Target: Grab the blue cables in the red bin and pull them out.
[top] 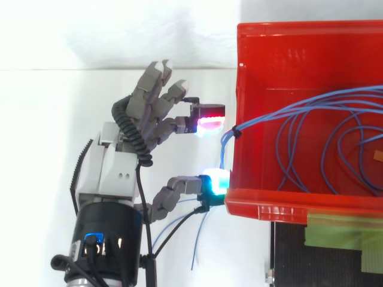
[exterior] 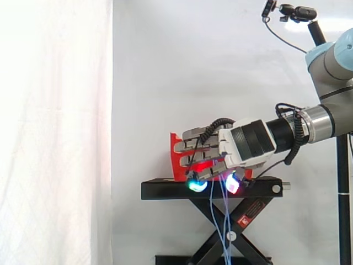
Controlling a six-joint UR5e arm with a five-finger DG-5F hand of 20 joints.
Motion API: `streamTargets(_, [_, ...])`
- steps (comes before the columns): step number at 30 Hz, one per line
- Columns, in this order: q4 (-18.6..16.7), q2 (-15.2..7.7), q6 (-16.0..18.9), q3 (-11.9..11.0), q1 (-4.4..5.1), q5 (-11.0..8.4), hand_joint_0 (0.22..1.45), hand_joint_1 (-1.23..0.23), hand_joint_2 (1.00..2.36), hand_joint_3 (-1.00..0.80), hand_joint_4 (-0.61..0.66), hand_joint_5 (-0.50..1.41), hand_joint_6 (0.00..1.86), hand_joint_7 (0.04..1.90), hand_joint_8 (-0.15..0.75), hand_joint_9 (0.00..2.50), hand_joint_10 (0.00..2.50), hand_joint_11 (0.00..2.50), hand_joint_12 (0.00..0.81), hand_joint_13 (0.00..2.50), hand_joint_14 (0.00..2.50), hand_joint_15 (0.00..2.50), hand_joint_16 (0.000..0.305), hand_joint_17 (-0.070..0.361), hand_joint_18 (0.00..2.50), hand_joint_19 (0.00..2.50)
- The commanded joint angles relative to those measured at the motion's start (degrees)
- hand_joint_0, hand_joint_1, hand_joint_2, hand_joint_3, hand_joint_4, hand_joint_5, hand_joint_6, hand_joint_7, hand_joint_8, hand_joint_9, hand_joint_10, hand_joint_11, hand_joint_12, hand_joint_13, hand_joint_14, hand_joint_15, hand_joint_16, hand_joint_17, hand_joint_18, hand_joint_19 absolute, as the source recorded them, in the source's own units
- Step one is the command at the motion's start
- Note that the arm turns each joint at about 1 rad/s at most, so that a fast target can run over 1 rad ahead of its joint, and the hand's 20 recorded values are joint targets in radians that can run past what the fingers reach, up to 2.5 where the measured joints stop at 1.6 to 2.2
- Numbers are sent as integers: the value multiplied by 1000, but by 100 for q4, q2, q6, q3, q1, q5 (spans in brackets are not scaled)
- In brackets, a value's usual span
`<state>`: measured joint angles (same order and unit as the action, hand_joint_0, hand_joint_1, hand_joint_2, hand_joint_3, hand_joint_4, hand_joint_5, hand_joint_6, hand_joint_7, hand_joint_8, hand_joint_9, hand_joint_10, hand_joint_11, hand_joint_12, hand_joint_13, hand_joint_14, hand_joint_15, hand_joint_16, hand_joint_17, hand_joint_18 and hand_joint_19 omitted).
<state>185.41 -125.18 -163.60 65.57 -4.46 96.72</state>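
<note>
Mostly the blue cables (top: pixel 232 134) lie coiled in the red bin (top: pixel 287 200), with one bundle draped over its wall beside the hand (top: pixel 119 170). The hand does not grip them. We'd pinch that bundle firmly and pull straight away.

The red bin (exterior: pixel 177 155) sits on the flat top of a black scissor-legged stand (exterior: pixel 165 190).

In your side view the hand (exterior: pixel 237 146) covers most of the red bin (exterior: pixel 176 157), so its inside is hidden from you, and the blue cables (exterior: pixel 223 221) run off the bottom edge. From above, the right edge cuts off the bin and the cable loops; contact between hand and cables seems unclear.
</note>
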Motion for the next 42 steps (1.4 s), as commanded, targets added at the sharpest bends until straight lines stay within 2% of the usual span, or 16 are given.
streamTargets(1, [-119,-7,0,0,-2,-4,752,-1067,1000,-1000,123,704,8,665,246,498,9,196,361,295,7,160,55,124,208,243])
streamTargets(13, [-128,-7,-35,18,-2,-4,749,-1069,1000,-1000,128,710,7,675,248,500,7,200,361,303,6,162,55,124,218,240])
streamTargets(15, [-163,2,-35,167,6,-4,748,-1069,1000,-1000,127,711,8,671,246,501,7,201,361,302,6,166,55,124,218,240])
streamTargets(17, [-321,2,-18,325,6,-4,748,-1070,1000,-1000,120,711,8,676,248,501,6,188,361,303,6,162,55,124,219,240])
streamTargets(18, [-523,2,-27,395,-2,5,747,-1071,1000,-1000,129,712,7,672,248,501,7,201,362,303,6,162,55,124,219,240])
streamTargets(21, [-822,2,-27,431,-2,5,746,-1069,1000,-1000,127,712,7,677,248,501,7,192,362,303,6,162,55,124,220,247])
streamTargets(29, [-804,2,0,352,-11,14,745,-1065,1000,-1000,129,713,8,672,246,501,6,194,363,304,6,165,55,124,222,246])
streamTargets(42, [-690,2,-9,352,-29,5,746,-1061,1000,-1000,122,718,8,671,247,502,7,194,363,304,8,165,55,124,223,246])
